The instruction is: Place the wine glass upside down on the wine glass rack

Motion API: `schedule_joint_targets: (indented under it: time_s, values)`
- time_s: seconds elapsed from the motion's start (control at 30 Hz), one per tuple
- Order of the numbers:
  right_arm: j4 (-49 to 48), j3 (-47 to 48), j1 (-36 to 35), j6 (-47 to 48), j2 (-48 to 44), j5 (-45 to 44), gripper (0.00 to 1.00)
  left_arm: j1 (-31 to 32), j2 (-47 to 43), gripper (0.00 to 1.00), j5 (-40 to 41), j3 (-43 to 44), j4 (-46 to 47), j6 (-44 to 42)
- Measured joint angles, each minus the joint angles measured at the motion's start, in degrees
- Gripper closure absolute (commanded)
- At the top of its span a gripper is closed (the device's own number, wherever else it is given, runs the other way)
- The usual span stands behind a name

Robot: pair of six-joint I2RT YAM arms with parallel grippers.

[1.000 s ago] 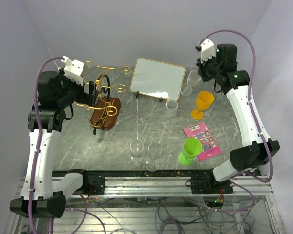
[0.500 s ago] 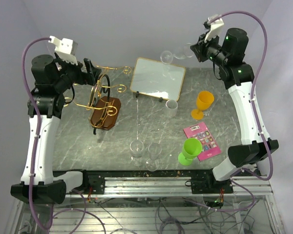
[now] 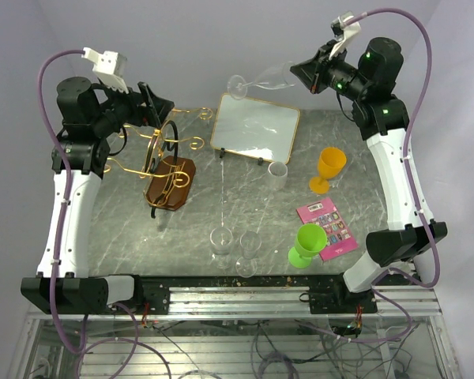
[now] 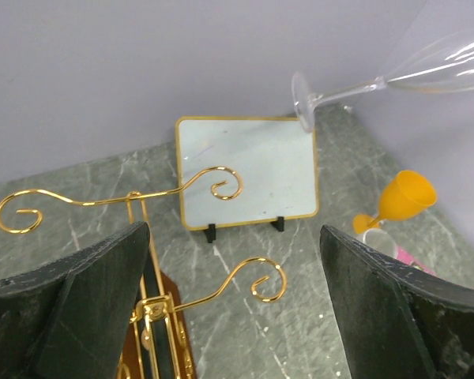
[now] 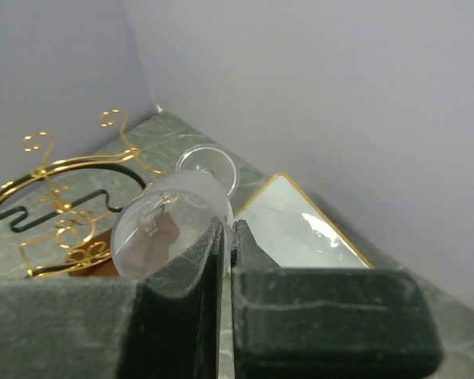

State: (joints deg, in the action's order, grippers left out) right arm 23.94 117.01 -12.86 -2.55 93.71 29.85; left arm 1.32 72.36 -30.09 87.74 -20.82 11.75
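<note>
My right gripper [image 3: 300, 75] is shut on the rim of a clear wine glass [image 3: 262, 79]. It holds the glass on its side, high over the back of the table, foot pointing left. In the right wrist view the fingertips [image 5: 221, 237] pinch the bowl wall [image 5: 166, 225]. The gold wire wine glass rack [image 3: 170, 150] stands on its dark-brown wooden base [image 3: 171, 183] at the left. My left gripper [image 3: 154, 103] is open and empty above the rack's back. Its wide-apart fingers [image 4: 63, 316] frame a curled arm [image 4: 257, 280], and the glass [image 4: 395, 75] shows at the upper right.
A gold-framed white board [image 3: 257, 126] stands at the back centre. A small clear cup [image 3: 277, 174], an orange goblet [image 3: 330, 167], a green goblet [image 3: 308, 243] and a pink card [image 3: 328, 227] are on the right. Two clear glasses [image 3: 221, 241] stand near the front edge.
My right arm has lifted the wine glass from the back right and swung it left, tipping it onto its side. My left gripper has risen from beside the rack to above it.
</note>
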Motion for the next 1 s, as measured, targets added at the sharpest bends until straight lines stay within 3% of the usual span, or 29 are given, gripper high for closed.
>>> schedule_joint_targets:
  time_s: [0.23,0.47,1.0]
  values:
    - [-1.38,0.39,0.00,-4.72,-0.09,6.95,1.00,4.07,1.05,0.04,-0.35,0.68,1.73,3.58]
    - [-4.42,1.88,0.00,-9.16,-0.11,13.44,1.00,5.92,1.64,0.26,-3.93,-0.55,5.62,9.66]
    - [-7.89,-1.57,-0.02,-11.63,-0.52,19.45,1.00,8.24,9.60,0.37,-10.71,-4.72,16.02,22.01]
